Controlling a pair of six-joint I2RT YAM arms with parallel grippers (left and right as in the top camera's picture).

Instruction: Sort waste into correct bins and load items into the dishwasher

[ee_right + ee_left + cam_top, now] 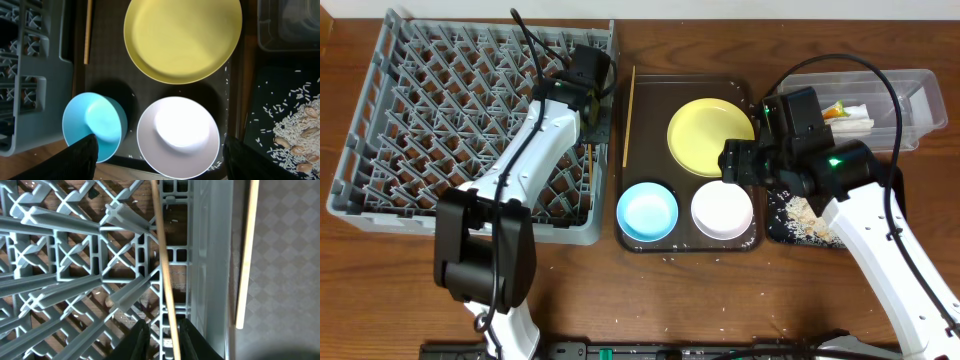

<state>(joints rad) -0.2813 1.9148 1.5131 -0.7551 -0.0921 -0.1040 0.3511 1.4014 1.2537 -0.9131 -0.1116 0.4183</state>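
Brown wooden table (380, 290) holds everything. From above, the grey rack (420, 110) sits at ten o'clock, and the left arm (535, 150) bends up to its right edge. Only the left wrist camera shows the close part. One chopstick (162, 265) runs between the fingers of the left gripper (162, 327), which stand a little apart, with a gap beside the stick. The other chopstick (246, 255) lies outside the rack at three o'clock. The right gripper (162, 155) hangs with its jaws spread wide over the white bowl (177, 125). The yellow plate (182, 35) is at twelve and the blue bowl (95, 125) at nine. The right arm (880, 230) reaches in from five o'clock.
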